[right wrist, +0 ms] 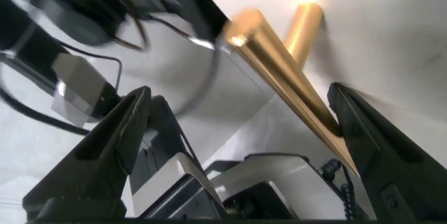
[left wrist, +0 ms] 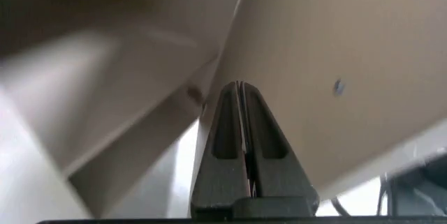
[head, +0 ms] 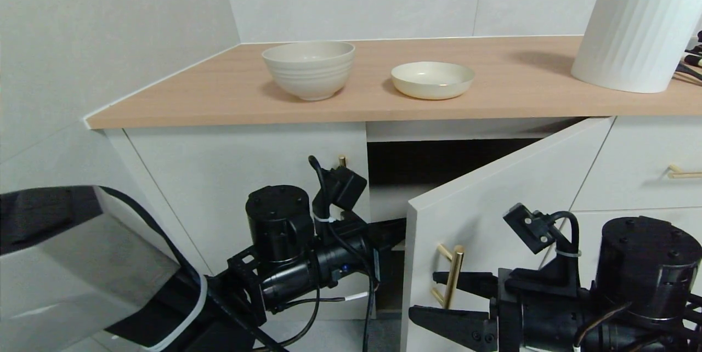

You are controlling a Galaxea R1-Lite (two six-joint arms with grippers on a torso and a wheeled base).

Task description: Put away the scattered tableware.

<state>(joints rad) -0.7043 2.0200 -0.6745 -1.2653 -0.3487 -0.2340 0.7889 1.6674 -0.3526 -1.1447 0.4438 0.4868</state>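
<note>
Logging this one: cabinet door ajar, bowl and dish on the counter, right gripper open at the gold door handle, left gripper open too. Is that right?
No: the left gripper is shut, as the left wrist view shows. The rest holds: cabinet door ajar, bowl and dish on the counter, right gripper open at the gold handle.

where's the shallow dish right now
In the head view the shallow dish sits on the wooden countertop, just right of the deeper bowl and left of the white ribbed container, above the open cabinet door.
</note>
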